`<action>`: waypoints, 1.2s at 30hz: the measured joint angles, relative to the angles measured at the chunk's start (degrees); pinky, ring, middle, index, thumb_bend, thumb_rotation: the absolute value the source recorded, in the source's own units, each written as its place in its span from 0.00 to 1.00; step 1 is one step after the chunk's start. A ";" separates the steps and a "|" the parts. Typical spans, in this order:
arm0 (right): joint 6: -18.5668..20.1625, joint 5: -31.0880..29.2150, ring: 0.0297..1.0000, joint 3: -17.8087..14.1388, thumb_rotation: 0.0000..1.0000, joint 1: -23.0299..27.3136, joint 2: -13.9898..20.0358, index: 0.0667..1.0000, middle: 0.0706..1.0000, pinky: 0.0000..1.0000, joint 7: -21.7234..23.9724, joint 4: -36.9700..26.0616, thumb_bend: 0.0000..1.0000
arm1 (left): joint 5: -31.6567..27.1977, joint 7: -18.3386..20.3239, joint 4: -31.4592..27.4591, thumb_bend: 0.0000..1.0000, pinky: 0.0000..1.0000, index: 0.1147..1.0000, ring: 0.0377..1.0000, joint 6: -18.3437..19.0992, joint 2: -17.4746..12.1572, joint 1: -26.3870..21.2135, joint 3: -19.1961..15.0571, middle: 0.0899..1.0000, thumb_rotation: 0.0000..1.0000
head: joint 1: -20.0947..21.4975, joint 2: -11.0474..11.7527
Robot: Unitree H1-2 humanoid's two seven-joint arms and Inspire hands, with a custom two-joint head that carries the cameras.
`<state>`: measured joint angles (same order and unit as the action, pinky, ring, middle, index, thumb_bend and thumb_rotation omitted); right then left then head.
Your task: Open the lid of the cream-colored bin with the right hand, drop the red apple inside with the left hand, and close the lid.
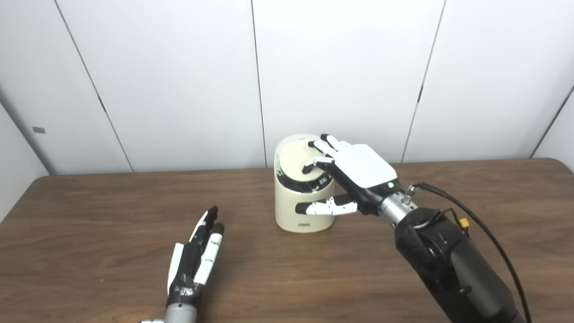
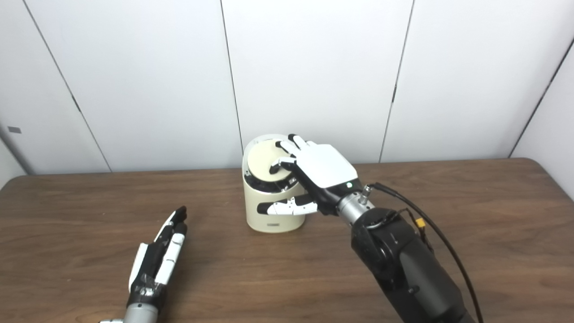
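Standing near the middle of the table [image 1: 89, 215], the bin [image 1: 305, 211] has its round lid [image 1: 296, 159] tilted, lying inside the rim. The right hand [image 1: 354, 172] is spread over the bin, fingers [image 1: 314, 163] resting on the lid and the thumb against the bin's front wall, gripping nothing. To do this step well, I judge it should press steadily without shoving the bin. The left hand [image 1: 197, 251], in front and to the left of the bin, is turned on its side, open and empty. No apple shows.
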<state>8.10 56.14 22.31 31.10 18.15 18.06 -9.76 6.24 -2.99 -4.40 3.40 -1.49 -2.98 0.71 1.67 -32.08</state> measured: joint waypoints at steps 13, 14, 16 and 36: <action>-1.48 3.11 1.00 0.61 1.00 0.02 0.77 0.76 0.99 1.00 3.02 -0.02 0.70 | -1.99 -0.24 0.52 0.65 0.93 0.95 0.93 -2.37 1.71 -0.73 -0.62 0.93 0.95 | -0.09 0.09; -1.54 3.17 1.00 0.61 1.00 0.05 0.76 0.76 0.99 1.00 3.17 -0.02 0.70 | -1.99 -0.33 0.52 0.65 0.92 0.94 0.93 -2.40 1.76 -0.74 -0.69 0.93 0.95 | 0.00 0.09; -1.59 3.30 1.00 0.62 1.00 0.22 0.72 0.75 1.00 1.00 3.81 -0.09 0.70 | -1.99 -0.44 0.53 0.65 0.92 0.94 0.93 -2.44 1.85 -0.75 -0.84 0.93 0.94 | 0.00 0.09; 3.80 -6.17 1.00 -9.21 1.00 -2.83 -2.44 0.96 0.97 0.92 6.19 -5.69 0.58 | -2.33 -0.44 0.23 0.62 0.93 0.95 0.93 -2.42 1.68 -1.24 -2.23 0.93 0.97 | -2.20 0.17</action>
<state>11.89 49.98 13.10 28.27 15.71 24.25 -15.45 3.91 -3.43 -4.17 0.97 0.19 -4.21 -1.52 -0.53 -31.91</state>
